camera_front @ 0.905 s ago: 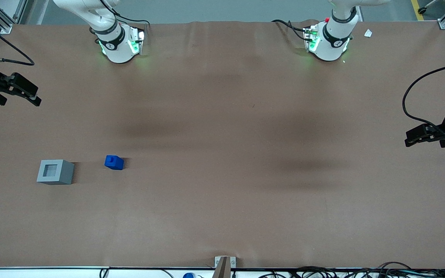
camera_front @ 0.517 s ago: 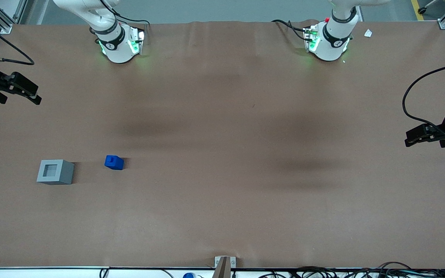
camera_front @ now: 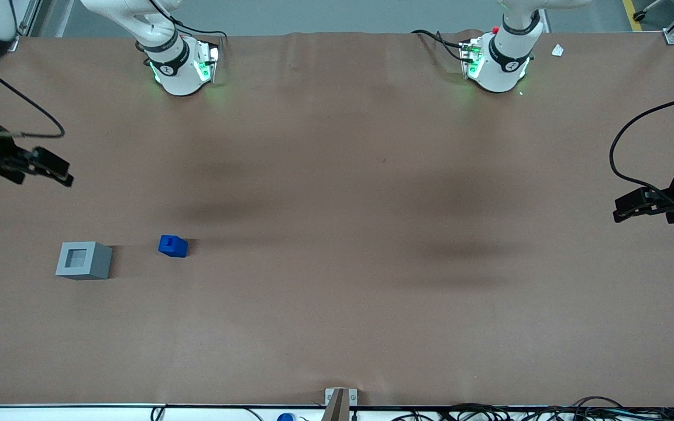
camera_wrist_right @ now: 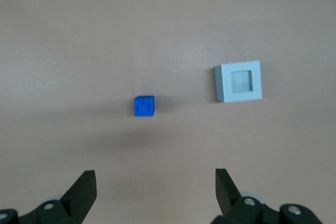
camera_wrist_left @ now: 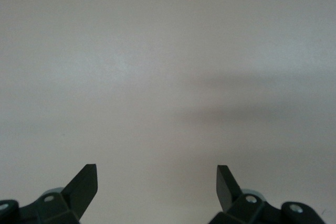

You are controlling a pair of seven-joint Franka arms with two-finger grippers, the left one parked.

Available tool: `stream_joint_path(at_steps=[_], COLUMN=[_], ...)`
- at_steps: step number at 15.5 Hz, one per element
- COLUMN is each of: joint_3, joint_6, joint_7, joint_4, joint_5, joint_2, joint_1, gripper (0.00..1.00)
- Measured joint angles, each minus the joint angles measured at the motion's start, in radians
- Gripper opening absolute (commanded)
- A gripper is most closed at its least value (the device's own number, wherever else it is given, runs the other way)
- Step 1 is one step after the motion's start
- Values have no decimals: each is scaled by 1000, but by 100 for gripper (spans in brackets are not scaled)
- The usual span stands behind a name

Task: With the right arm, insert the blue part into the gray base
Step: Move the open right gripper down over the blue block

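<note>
The blue part (camera_front: 172, 245) stands on the brown table, stud up, beside the gray base (camera_front: 83, 260), whose square socket faces up. Both also show in the right wrist view: the blue part (camera_wrist_right: 144, 105) and the gray base (camera_wrist_right: 239, 81), a gap between them. My right gripper (camera_front: 59, 173) hangs open and empty above the table at the working arm's end, farther from the front camera than both blocks and well apart from them. In the right wrist view the gripper (camera_wrist_right: 155, 182) has its fingers wide apart with bare table between them.
Two arm bases (camera_front: 182, 67) (camera_front: 498, 64) stand at the table's edge farthest from the front camera. A small bracket (camera_front: 340, 399) sits at the nearest edge, with cables along it. A white scrap (camera_front: 557, 50) lies near the parked arm's base.
My right gripper has moved nearer to the front camera and a little toward the blocks, still open. The blue part and gray base have not moved.
</note>
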Motion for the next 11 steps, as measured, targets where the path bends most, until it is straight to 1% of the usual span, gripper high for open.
stream_joint_path(at_steps=[4, 8, 11], joint_3=[5, 6, 6], joint_6=[107, 181, 290], joint_7=[0, 1, 2], joint_4=[-4, -10, -44], joint_5=[0, 0, 0], joint_2=[103, 179, 228], joint_1=[30, 66, 84], gripper=[100, 100, 100])
